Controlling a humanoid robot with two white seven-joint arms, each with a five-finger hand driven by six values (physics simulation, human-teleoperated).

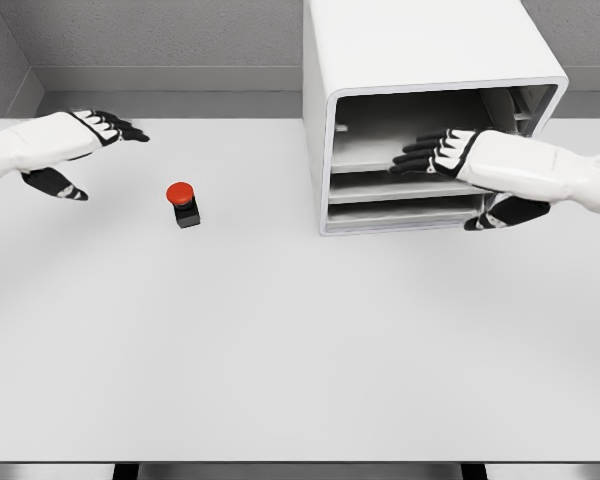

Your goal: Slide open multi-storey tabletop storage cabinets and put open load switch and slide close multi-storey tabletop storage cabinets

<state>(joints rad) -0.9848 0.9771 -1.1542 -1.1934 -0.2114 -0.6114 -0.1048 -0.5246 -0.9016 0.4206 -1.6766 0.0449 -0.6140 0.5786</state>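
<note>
My right hand (450, 155) reaches into the cabinet (380, 60) at the tabletop's (300, 350) far right, fingers spread, holding nothing. My left hand (85, 135) hovers open near the far left corner, beside the red switch (184, 203).

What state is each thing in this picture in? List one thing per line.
Cabinet: front open, shelves bare.
Switch: upright on the table, apart from both hands.
Left hand: open, holding nothing.
Right hand: open, fingers at the cabinet's opening.

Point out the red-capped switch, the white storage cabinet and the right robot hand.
Red-capped black load switch (183, 196): head view, on its round red cap.
White multi-storey tabletop storage cabinet (380, 45): head view, on its top panel.
Right robot hand (435, 155): head view, on its black fingers, spread before the open shelves.
</note>
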